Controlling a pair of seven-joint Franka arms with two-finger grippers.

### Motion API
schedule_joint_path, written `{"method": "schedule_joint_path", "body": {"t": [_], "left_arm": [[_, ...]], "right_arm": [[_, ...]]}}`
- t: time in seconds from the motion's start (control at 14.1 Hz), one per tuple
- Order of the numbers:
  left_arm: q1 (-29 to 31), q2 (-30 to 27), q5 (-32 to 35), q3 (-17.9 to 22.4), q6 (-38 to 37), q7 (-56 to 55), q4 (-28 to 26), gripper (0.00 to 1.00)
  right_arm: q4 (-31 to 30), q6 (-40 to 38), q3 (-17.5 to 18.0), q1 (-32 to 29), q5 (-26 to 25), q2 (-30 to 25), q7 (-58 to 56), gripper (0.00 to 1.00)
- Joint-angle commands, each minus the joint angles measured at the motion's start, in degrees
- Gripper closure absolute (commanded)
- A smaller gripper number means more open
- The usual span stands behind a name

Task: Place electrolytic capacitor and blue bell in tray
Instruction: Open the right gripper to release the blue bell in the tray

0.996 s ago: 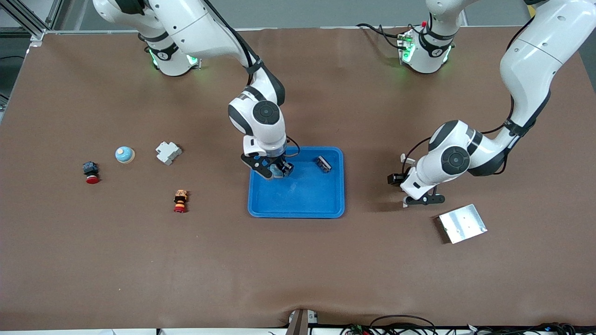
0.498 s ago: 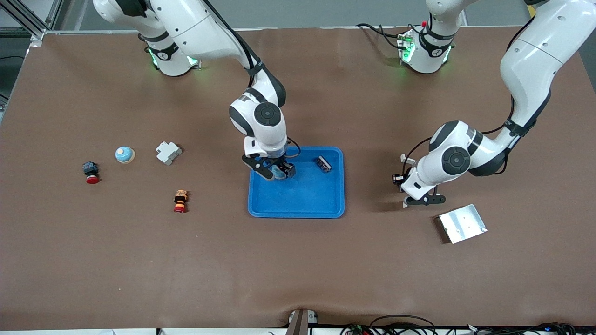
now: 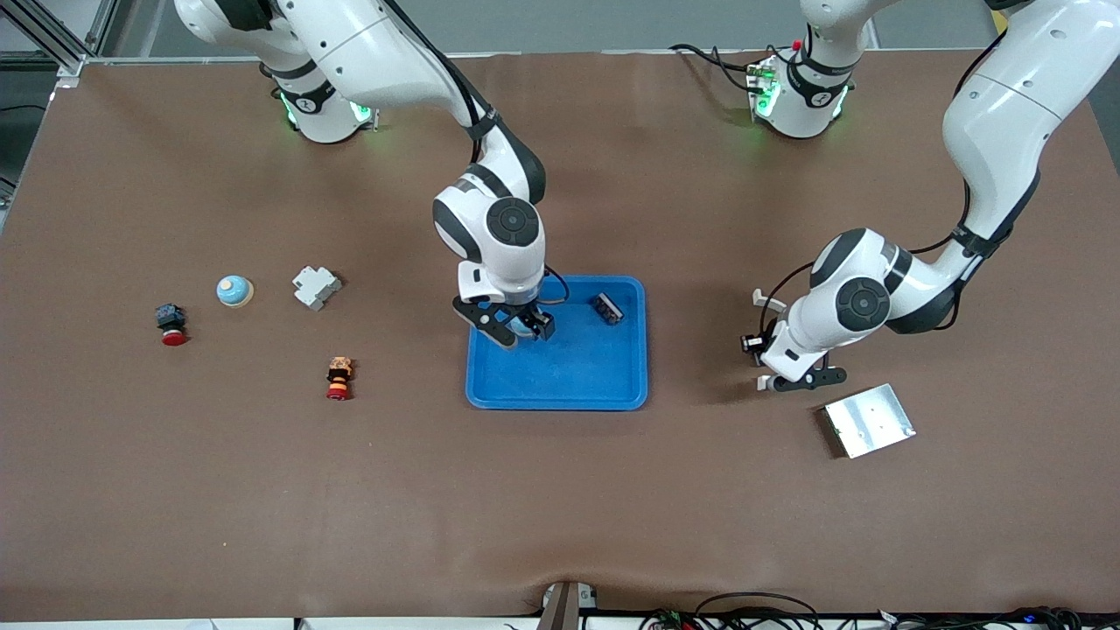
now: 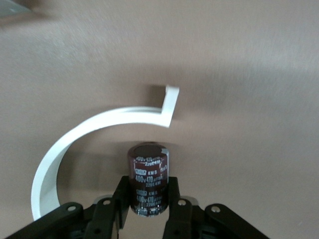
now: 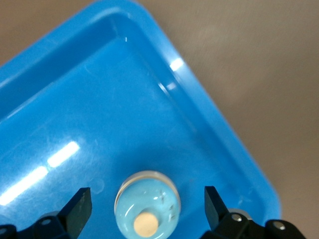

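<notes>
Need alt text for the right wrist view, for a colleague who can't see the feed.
A light-blue bell sits on the floor of the bright-blue tray, between the spread fingers of the open right claw. The tray's rounded corner and brown table fill the rest.

A brown table [image 3: 560,490] carries a blue tray [image 3: 577,385] at mid-table. Toward the right arm's end lie a second blue bell [image 3: 234,290], a grey-white block [image 3: 316,286], a black-and-red button [image 3: 171,324] and — nearer the front edge — an orange-and-red stack [image 3: 339,377]. A silver metal plate [image 3: 869,420] lies toward the left arm's end.
</notes>
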Motion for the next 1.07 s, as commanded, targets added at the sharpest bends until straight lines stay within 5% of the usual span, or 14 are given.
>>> {"method": "schedule_joint_path", "body": {"t": [0.0, 0.43, 0.71, 1.0], "left_arm": [[-2.0, -0.2, 1.0, 0.4, 0.1, -7.1, 2.1, 0.98], [-8.1, 0.0, -0.2, 1.0, -0.3, -26.1, 7.1, 0.97], [-14.3, 0.1, -0.2, 1.0, -0.4, -40.2, 11.3, 0.97], [-18.5, -0.1, -0.3, 0.9, -0.5, -45.9, 13.3, 0.97]], "right_arm": [[1.3, -4.6, 0.2, -2.3, -1.4, -1.2, -5.2, 0.00], [-1.5, -9.2, -0.6, -7.1, -6.3, -8.9, -9.1, 0.00], [-6.5, -9.3, -0.5, -15.0, -6.5, -15.3, -30.1, 0.00], [-10.4, -9.2, -0.5, -19.0, -6.5, -20.8, -32.5, 0.00]]}}
